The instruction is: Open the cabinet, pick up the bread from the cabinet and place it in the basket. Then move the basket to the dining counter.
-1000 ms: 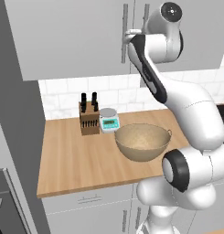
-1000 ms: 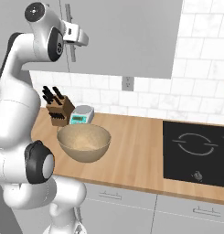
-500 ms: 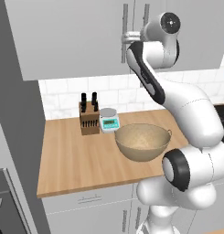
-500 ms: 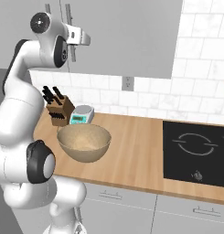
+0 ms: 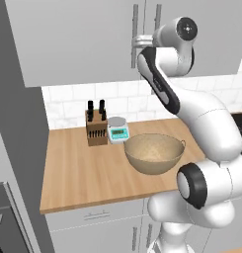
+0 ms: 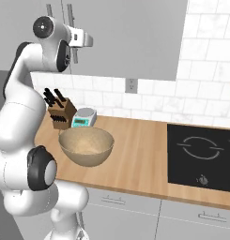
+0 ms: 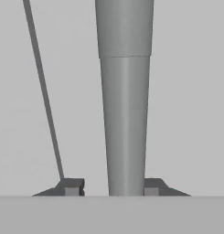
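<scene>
Claw (image 6: 77, 41) at cabinet (image 6: 130, 33) handle — perhaps gripping

Arm raised high, claw (image 7: 109, 186) half-closed

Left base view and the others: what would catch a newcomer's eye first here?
The white arm reaching up to the cabinet, its gripper set around a silver bar handle, one of the jaws on each side and the door shut. Below, the big tan basket sits on the wood counter beside a knife block and a small scale. A black hob lies to the right.
</scene>
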